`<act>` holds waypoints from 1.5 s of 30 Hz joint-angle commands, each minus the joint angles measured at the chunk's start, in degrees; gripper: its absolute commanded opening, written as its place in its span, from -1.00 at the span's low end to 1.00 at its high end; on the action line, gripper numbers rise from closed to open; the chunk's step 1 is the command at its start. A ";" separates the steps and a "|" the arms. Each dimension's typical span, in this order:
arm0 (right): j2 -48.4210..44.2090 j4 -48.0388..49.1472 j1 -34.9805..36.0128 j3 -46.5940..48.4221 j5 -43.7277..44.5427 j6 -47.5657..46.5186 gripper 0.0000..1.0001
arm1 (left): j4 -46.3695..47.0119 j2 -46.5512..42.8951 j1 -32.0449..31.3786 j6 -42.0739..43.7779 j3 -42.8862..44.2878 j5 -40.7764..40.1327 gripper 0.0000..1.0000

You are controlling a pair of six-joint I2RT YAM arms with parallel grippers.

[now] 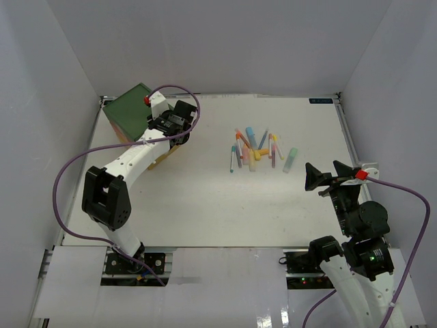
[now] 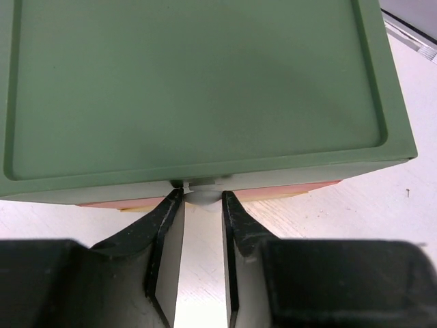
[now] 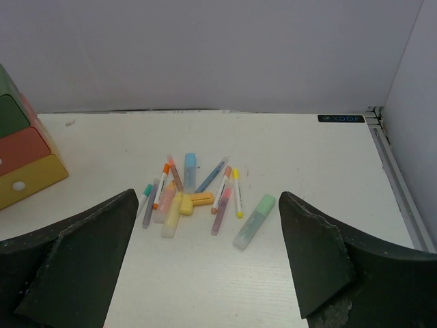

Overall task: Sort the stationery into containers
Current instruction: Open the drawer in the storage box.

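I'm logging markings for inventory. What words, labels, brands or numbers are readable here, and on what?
Dark label at the far right edge of the table: pale lettering, too blurred to read.
Pens and markers: no legible print.
Drawer chest: no text visible.

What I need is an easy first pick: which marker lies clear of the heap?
The mint green marker, alone right of the heap; the others lie bunched together.

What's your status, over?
Left gripper shut on white knob of green top drawer, not yet pulled. Right gripper open, empty. Pens and markers piled, untouched. Nothing between pile and chest.
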 commanded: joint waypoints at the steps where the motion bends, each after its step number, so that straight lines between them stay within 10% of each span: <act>1: -0.71 3.34 0.49 -0.48 0.71 -0.49 0.80 | -0.12 -2.57 0.59 -0.41 -0.69 -0.40 -0.38; 12: -1.32 3.51 0.58 -0.74 0.98 -0.49 0.80 | -0.91 -6.96 -1.08 -1.12 -4.72 5.57 -0.74; 25: -1.76 3.34 0.49 -0.48 1.15 -0.49 0.80 | -5.48 -10.48 -6.88 -3.57 -5.87 11.46 -0.73; 38: -1.85 3.60 0.58 -0.57 0.89 -0.22 0.80 | -12.51 -14.52 -11.19 -8.15 -7.81 14.98 -0.59; 45: -1.85 3.34 0.49 -0.48 0.89 -0.31 0.80 | -12.69 -15.40 -11.63 -8.24 -7.81 17.71 -0.08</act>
